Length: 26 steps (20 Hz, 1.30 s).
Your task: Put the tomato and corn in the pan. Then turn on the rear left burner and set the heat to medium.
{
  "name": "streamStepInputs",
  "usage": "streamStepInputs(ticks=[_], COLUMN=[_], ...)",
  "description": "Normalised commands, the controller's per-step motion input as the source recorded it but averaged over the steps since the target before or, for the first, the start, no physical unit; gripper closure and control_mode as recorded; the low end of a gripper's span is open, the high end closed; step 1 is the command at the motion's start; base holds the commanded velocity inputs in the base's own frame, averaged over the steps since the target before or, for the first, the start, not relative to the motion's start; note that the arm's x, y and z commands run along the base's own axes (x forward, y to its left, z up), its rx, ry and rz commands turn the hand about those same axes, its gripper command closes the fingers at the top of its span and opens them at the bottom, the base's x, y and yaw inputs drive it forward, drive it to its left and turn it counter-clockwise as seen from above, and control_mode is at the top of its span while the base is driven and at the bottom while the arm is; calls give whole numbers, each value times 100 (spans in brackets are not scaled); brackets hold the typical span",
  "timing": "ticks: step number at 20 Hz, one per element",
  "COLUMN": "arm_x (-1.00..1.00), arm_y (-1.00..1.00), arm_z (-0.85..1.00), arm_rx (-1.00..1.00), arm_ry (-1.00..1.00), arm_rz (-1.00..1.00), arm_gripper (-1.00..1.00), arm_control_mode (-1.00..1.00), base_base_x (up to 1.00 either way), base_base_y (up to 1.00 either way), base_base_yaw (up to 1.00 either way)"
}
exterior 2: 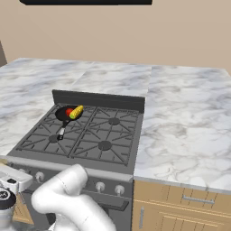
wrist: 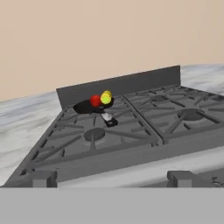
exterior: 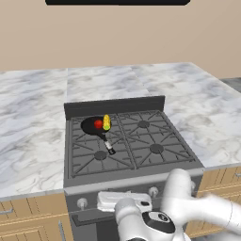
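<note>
Both tomato (exterior: 98, 124) & corn (exterior: 107, 122) sit in pan (exterior: 95, 126), upper left of stove. Gripper (exterior: 123, 201) low by knobs (exterior: 82, 203), can't tell if open; risk = wrong knob, too much heat.

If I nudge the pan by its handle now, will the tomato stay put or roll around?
The tomato is a smooth round ball, so it would probably roll easily. It lies in the pan beside the corn, which may block it on that side. The pan's rim looks low, so a sharp nudge could send it out.
</note>
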Motion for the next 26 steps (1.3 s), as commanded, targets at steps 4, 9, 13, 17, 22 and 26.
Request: streamStepInputs(ticks=[4,9,13,17,22,26], arm_x=[0,0,0,0,0,0], arm_y=[0,0,0,1,0,-3], arm_z=[-38,-23,-34,-20,-10,-15], arm_rx=[0,0,-1,-3,-4,-4], arm_ry=[0,0,0,0,-2,-4], arm_rz=[11,4,0,0,-2,-4], arm_gripper=[-100,-100,-100,-100,-100,-100], arm_control_mode=[-100,-100,-100,-100,-100,-100], base_base_x=[0,0,0,0,0,0], base_base_y=[0,0,0,0,0,0], base_base_yaw=[0,0,0,0,0,0])
